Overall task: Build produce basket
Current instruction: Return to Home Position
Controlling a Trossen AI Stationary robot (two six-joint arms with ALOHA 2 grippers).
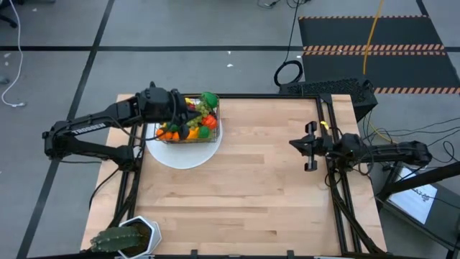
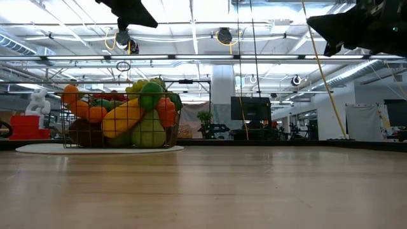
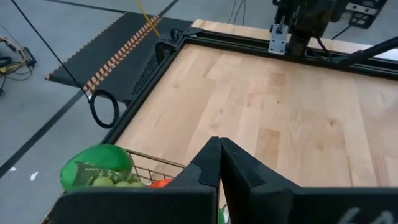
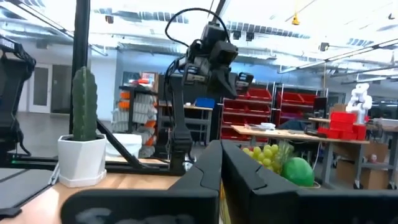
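Both jaws clenched, empty. Basket (image 3: 152, 163) is heaped with produce (image 2: 143, 114), on plate (image 1: 185, 157) at bench (image 1: 259, 187) far-left corner. Upright, mouth up, long axis along the far edge, I think. Left gripper (image 3: 219, 144) hangs over it, right gripper (image 4: 219, 149) at right edge. Step: homing. Next: lift left clear of the rim, retract.

Thin metal wire basket (image 2: 121, 121), glossy plastic produce (image 1: 188, 122), matt wood table (image 1: 259, 165)
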